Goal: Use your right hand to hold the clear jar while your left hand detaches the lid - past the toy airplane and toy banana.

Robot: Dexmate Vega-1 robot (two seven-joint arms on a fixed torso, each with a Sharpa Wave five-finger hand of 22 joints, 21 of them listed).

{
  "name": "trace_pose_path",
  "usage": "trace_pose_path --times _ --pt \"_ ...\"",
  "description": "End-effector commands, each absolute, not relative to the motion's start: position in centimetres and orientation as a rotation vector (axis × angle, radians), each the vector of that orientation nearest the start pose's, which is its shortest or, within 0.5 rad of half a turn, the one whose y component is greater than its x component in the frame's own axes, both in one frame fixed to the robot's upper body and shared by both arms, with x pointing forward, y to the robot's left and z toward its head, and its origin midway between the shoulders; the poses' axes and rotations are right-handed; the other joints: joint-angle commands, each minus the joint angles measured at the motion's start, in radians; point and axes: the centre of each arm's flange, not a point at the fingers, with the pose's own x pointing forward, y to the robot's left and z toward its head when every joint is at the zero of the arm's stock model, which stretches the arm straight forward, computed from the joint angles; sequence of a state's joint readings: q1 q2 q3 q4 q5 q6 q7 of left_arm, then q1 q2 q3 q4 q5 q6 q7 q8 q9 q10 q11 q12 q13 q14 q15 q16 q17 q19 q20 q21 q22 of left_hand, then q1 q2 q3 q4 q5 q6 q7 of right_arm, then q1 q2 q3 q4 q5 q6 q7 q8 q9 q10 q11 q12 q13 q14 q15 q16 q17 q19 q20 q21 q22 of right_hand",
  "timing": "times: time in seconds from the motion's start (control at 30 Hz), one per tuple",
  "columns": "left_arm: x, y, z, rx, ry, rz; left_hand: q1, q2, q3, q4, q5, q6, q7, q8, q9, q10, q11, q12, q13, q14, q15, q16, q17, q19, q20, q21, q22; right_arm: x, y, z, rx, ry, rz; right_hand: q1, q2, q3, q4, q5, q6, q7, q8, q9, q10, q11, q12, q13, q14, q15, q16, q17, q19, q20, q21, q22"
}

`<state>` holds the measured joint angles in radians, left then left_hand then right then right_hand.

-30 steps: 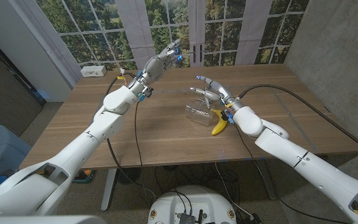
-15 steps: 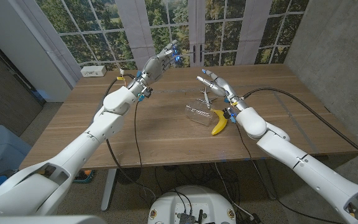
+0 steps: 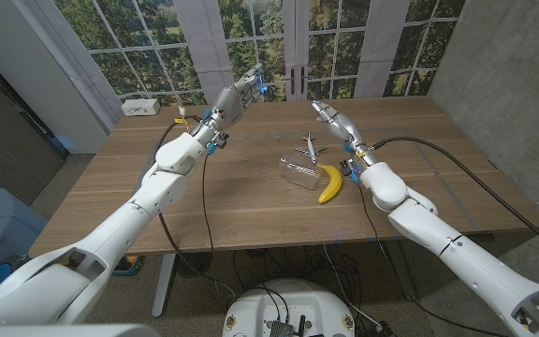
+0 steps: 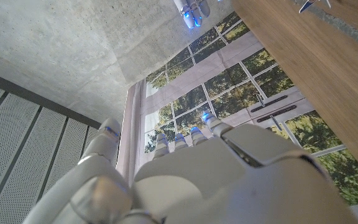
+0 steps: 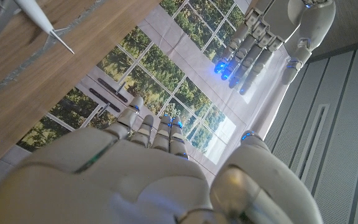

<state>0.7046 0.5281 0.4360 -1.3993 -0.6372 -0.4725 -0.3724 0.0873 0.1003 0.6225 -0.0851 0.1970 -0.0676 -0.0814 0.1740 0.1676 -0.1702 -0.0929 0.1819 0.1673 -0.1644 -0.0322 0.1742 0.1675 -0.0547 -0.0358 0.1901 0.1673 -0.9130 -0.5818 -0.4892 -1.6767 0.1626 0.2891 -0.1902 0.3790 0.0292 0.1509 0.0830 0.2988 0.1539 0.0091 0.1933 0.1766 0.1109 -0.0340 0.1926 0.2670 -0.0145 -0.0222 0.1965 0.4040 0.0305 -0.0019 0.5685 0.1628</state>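
The clear jar (image 3: 298, 172) sits on the wooden table (image 3: 251, 206) near the middle; I cannot make out its lid. A yellow toy banana (image 3: 329, 183) lies right beside it, on its right. The small white toy airplane (image 3: 309, 147) (image 5: 23, 18) stands just beyond the jar. My right hand (image 3: 330, 119) (image 5: 142, 174) hovers above and beyond the airplane, fingers stretched out and holding nothing. Raised over the table's far side, my left hand (image 3: 244, 86) (image 4: 197, 174) (image 5: 278, 37) also has its fingers extended and nothing in them. Neither hand touches the jar.
A white box (image 3: 141, 107) with a cable sits at the table's far left corner. Black cables trail along both arms and over the right side of the table (image 3: 457, 154). Large windows stand behind the far edge.
My right hand has lifted up and away from the jar toward the far side, uncovering the airplane. My left hand has hardly moved.
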Motion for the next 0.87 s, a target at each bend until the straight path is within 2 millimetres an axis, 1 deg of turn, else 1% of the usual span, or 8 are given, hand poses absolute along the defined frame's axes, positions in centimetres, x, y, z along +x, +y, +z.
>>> trace_pose_path --times 0.03,0.17,0.47,0.53,0.6,0.63,0.77,0.87 --pt "59.9 21.7 7.0 0.096 -0.93 -0.579 -0.002 0.089 0.004 0.009 0.006 0.001 0.011 0.003 -0.001 -0.025 0.015 0.008 0.003 -0.06 -0.062 0.004 0.0 0.005 -0.085 0.006 0.003 57.4 -19.9 0.6 -0.248 -0.885 0.269 -0.002 0.008 0.005 0.002 0.001 0.018 0.002 0.01 0.002 0.017 0.008 0.008 -0.004 0.008 -0.001 0.003 -0.007 0.016 0.0 -0.006 0.004" --pt "59.7 21.9 6.6 0.078 -0.924 -0.546 -0.002 0.088 0.006 0.01 0.006 0.0 0.013 0.003 -0.001 -0.026 0.016 0.007 0.003 -0.06 -0.064 0.004 0.0 0.007 -0.09 0.006 0.002 57.3 -21.0 0.9 -0.189 -0.917 0.271 -0.004 0.011 0.006 -0.004 0.0 0.049 0.003 0.015 0.002 0.029 0.01 0.008 -0.018 0.027 -0.002 0.005 -0.028 0.053 -0.001 -0.006 0.004" --pt "59.8 22.4 5.2 0.027 -0.899 -0.501 0.0 0.083 0.007 0.01 0.006 -0.004 0.013 0.001 -0.001 -0.033 0.019 0.004 0.003 -0.06 -0.066 0.002 -0.001 0.015 -0.098 0.007 0.002 56.8 -23.3 1.0 -0.098 -0.948 0.224 -0.007 0.016 0.008 -0.009 -0.001 0.079 0.006 0.019 0.002 0.053 0.018 0.012 -0.031 0.04 0.001 0.006 -0.047 0.07 -0.002 -0.014 0.004" --pt "59.8 22.6 4.8 0.017 -0.895 -0.491 0.0 0.082 0.007 0.009 0.006 -0.005 0.014 0.0 -0.001 -0.035 0.019 0.003 0.003 -0.061 -0.066 0.002 -0.002 0.016 -0.1 0.007 0.002 56.7 -23.8 0.8 -0.061 -0.953 0.205 -0.009 0.018 0.008 -0.01 -0.002 0.083 0.006 0.018 0.002 0.059 0.02 0.013 -0.034 0.041 0.001 0.006 -0.053 0.056 -0.002 -0.024 0.004" --pt "59.7 23.0 4.4 0.001 -0.893 -0.475 0.0 0.079 0.007 0.008 0.005 -0.008 0.017 -0.001 -0.001 -0.037 0.021 0.003 0.003 -0.061 -0.064 0.001 -0.002 0.016 -0.1 0.006 0.002 56.5 -24.3 0.5 -0.015 -0.969 0.18 -0.018 0.02 0.007 -0.014 -0.004 0.116 0.0 0.022 0.002 0.065 0.016 0.01 -0.047 0.038 0.0 0.002 -0.073 0.008 0.006 -0.059 0.004" --pt "59.7 23.2 4.2 -0.007 -0.891 -0.465 0.001 0.079 0.007 0.008 0.005 -0.008 0.017 -0.001 -0.001 -0.037 0.022 0.002 0.003 -0.063 -0.063 0.001 -0.002 0.016 -0.1 0.006 0.002 56.4 -24.5 0.4 -0.003 -0.977 0.168 -0.018 0.019 0.007 -0.015 -0.005 0.122 -0.002 0.023 0.002 0.068 0.016 0.01 -0.048 0.035 -0.003 0.001 -0.076 0.002 0.006 -0.063 0.004" --pt "59.5 24.2 3.5 -0.024 -0.884 -0.428 0.001 0.076 0.006 0.007 0.005 -0.009 0.017 -0.001 -0.001 -0.037 0.021 0.003 0.003 -0.063 -0.062 0.0 -0.002 0.016 -0.099 0.005 0.002 56.1 -25.4 0.2 0.039 -1.001 0.132 -0.017 0.019 0.008 -0.018 -0.005 0.129 -0.001 0.023 0.002 0.072 0.016 0.011 -0.051 0.036 -0.007 0.001 -0.081 0.001 0.007 -0.068 0.004" --pt "59.3 24.9 3.0 -0.025 -0.881 -0.403 0.001 0.076 0.007 0.007 0.005 -0.009 0.018 -0.001 -0.001 -0.038 0.022 0.002 0.003 -0.063 -0.061 0.0 -0.002 0.016 -0.098 0.005 0.002 55.8 -25.9 0.1 0.049 -1.011 0.118 -0.015 0.019 0.009 -0.022 -0.005 0.139 0.0 0.024 0.002 0.081 0.018 0.013 -0.054 0.042 -0.002 0.002 -0.088 0.005 0.005 -0.071 0.004"
